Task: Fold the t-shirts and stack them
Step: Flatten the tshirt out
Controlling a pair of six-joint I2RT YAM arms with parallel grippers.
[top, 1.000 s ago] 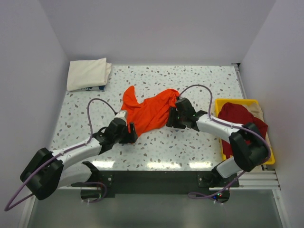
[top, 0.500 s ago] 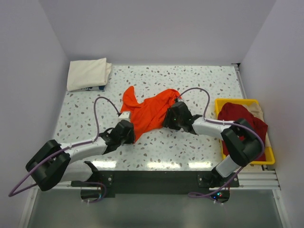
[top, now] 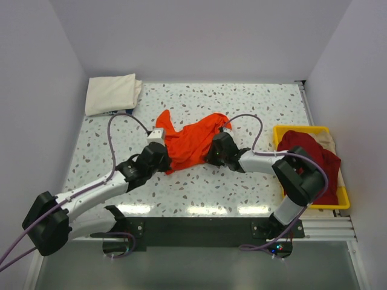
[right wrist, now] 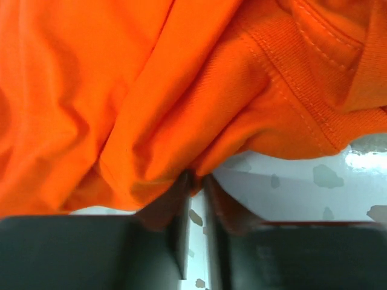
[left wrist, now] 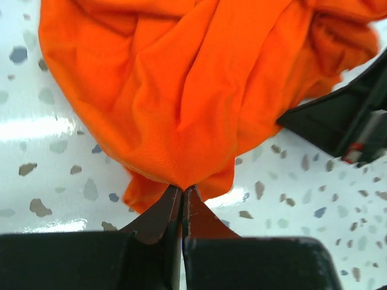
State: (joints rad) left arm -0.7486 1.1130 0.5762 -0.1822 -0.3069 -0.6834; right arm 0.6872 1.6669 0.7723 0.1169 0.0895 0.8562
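Note:
The bright orange t-shirt [top: 190, 140] lies crumpled in the middle of the speckled table. My left gripper [top: 167, 162] is at its near-left edge, and in the left wrist view it [left wrist: 182, 188] is shut on a fold of the orange cloth [left wrist: 199, 90]. My right gripper [top: 213, 154] is at the shirt's near-right edge; its jaws [right wrist: 197, 179] are pinched together on the orange hem [right wrist: 181, 121]. A folded cream t-shirt [top: 112, 93] rests at the back left. The dark red t-shirt [top: 308, 154] sits bunched in the tray.
The yellow plastic tray [top: 300, 128] stands at the right edge, with pale cloth [top: 329, 140] under the red shirt. White walls close in the back and both sides. The right arm's black wrist [left wrist: 344, 121] shows in the left wrist view.
The right gripper moved inward along the orange shirt's near edge, the left one rose, and both closed on the cloth. The left arm swung farther forward.

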